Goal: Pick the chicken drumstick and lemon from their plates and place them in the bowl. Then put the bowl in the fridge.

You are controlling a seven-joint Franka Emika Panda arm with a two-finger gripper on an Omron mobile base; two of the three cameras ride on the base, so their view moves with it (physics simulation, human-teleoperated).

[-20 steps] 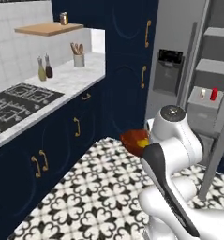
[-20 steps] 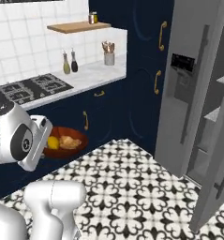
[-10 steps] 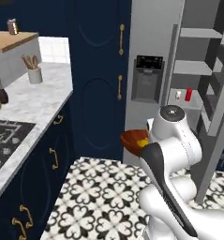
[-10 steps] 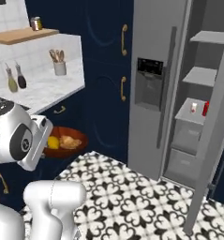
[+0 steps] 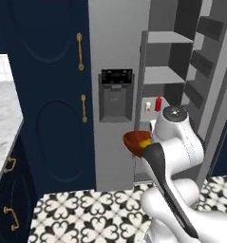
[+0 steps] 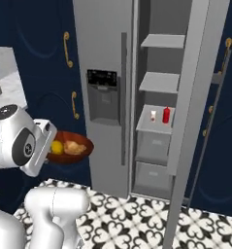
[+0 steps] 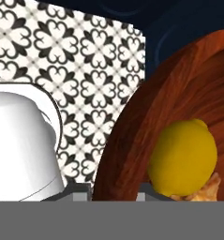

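The claw is clamped on the rim of the bowl (image 6: 69, 147), carried level in the air with the lemon (image 6: 56, 147) and drumstick (image 6: 74, 147) inside. The fridge (image 6: 107, 73) stands ahead; its open shelves (image 6: 158, 82) lie ahead and to the right of the bowl, behind the door edge, so the bowl must swing rightward to get in.

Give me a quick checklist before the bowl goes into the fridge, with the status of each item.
1. Lemon in the bowl: ok.
2. Chicken drumstick in the bowl: ok.
3. Gripper shut on the bowl's rim: ok; the rim runs down to the bottom edge of the hand view, where the fingertips are closed on it.
4. Fridge right door open, shelves exposed: ok.
5. Free shelf space: ok; upper shelves bare, the lower one holds a red bottle.
6. Bowl lined up with the opening: not ok, it faces the closed dispenser door.
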